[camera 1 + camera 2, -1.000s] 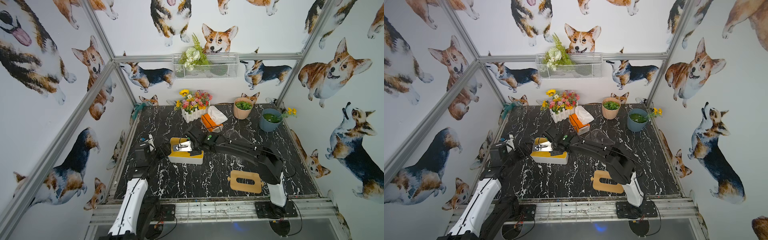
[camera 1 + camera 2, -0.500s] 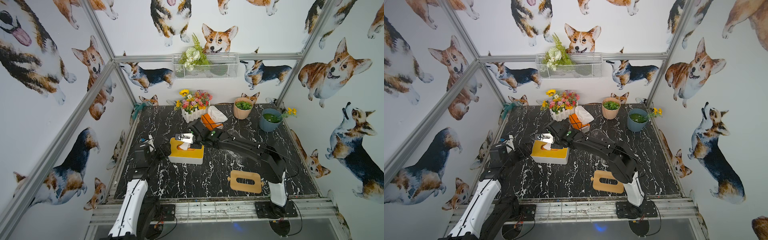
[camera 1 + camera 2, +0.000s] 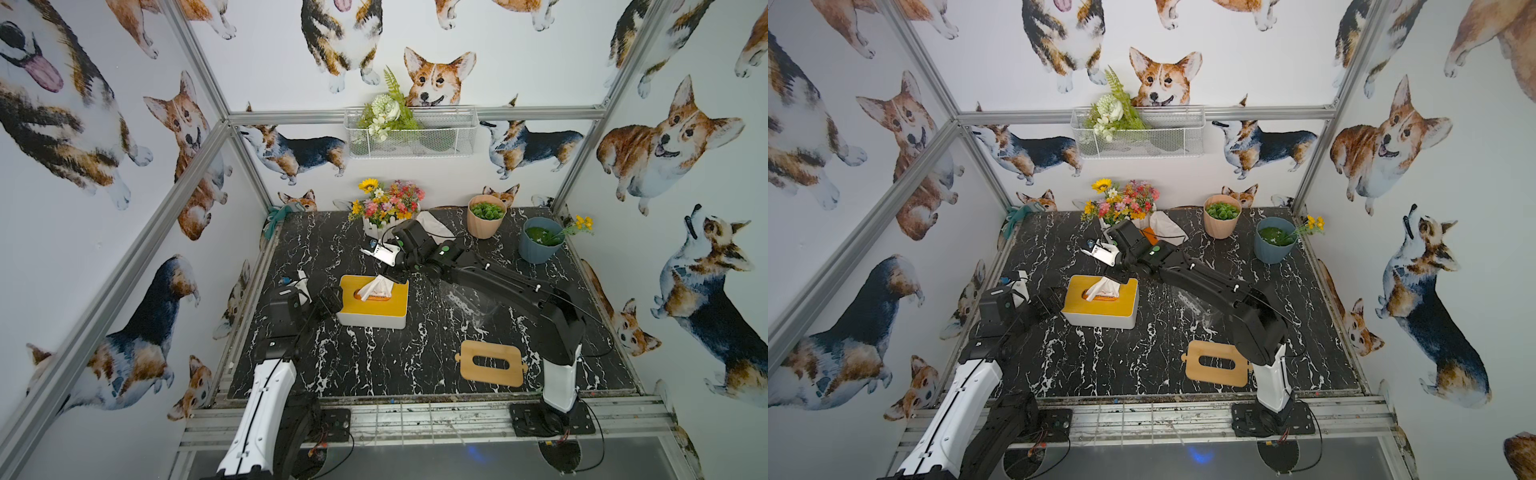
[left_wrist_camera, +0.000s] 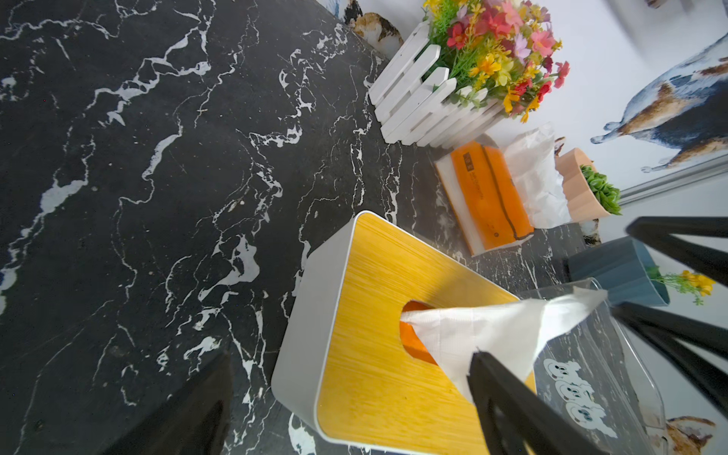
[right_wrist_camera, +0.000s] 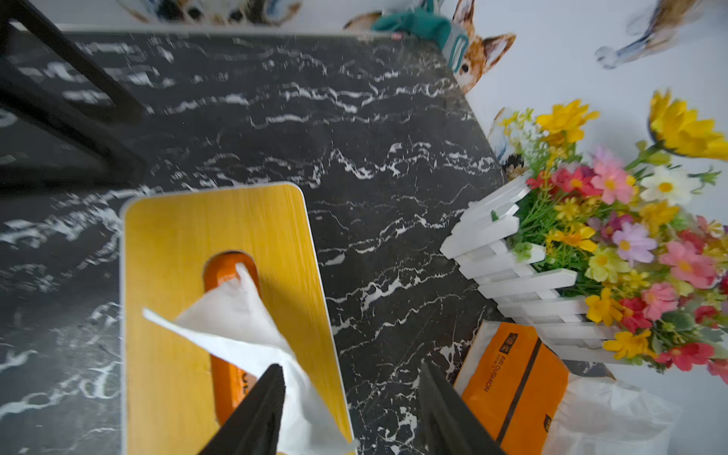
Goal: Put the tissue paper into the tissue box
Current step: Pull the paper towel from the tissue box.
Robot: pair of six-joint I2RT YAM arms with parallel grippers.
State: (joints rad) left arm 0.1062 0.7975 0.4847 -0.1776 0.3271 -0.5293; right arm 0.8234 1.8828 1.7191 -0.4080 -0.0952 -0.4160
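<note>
Currently, the tissue [image 3: 376, 286] is seen sticking up out of the slot of the yellow-topped tissue box [image 3: 374, 311]. The right gripper [image 5: 350, 368] is held parted above it, the tissue beside one finger; the left gripper [image 3: 331, 300] is spread wide at the box's end.

Both top views look steeply down from high at the front onto the whole marble table [image 3: 374, 365], nearly identical; left wrist view sits close beside the tissue box [image 4: 378, 315], facing the fenced flowers [image 4: 425, 98]; right wrist view hangs close above the same box and flowers.
</note>
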